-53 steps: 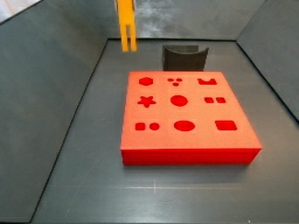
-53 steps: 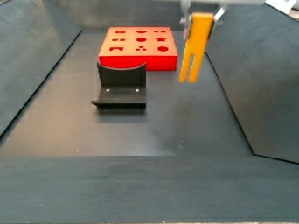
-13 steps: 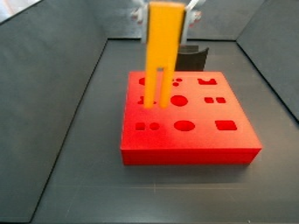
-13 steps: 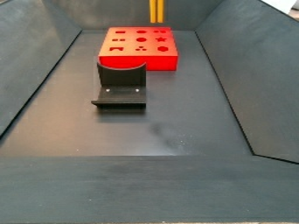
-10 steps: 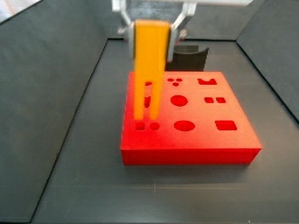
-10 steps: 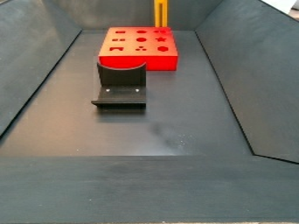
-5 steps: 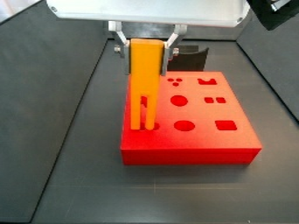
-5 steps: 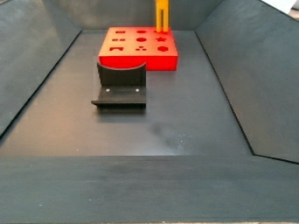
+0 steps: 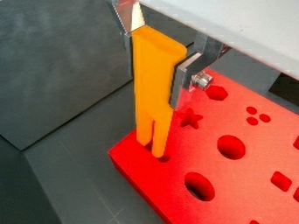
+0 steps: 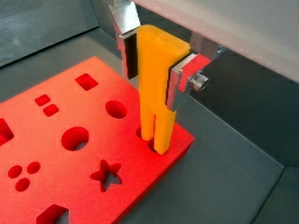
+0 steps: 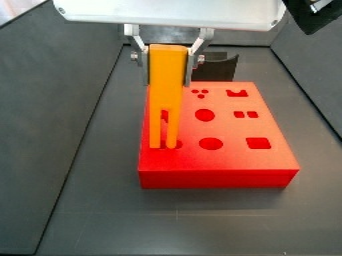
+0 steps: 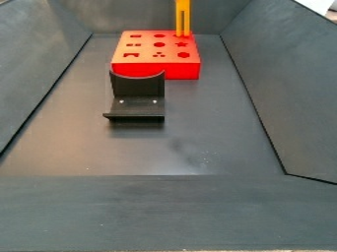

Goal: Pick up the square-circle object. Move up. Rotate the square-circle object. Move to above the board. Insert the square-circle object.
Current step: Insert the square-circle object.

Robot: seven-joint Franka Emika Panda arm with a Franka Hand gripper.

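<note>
The square-circle object (image 11: 164, 95) is a long orange-yellow bar standing upright, its two prongs pointing down. My gripper (image 11: 166, 52) is shut on its upper part, a silver finger (image 9: 184, 79) pressed flat on each side. In both wrist views the prong tips (image 9: 158, 154) are just above small holes at a corner of the red board (image 9: 239, 188). The bar (image 10: 156, 87) and gripper (image 10: 153, 63) stand over the board (image 10: 52, 122) near its edge. In a side view the bar (image 12: 182, 18) rises from the board (image 12: 138, 63) at the far end; the gripper is cut off there.
The dark fixture (image 12: 136, 98) stands on the floor against one short side of the board, and it shows behind the board (image 11: 241, 160) as a dark bracket (image 11: 217, 66). Grey sloping walls (image 12: 39, 89) close in the floor on every side.
The bar was carried from beside the fixture to above the board, then lowered until its prongs were just above the corner holes. Over the last half second nothing has visibly moved.
</note>
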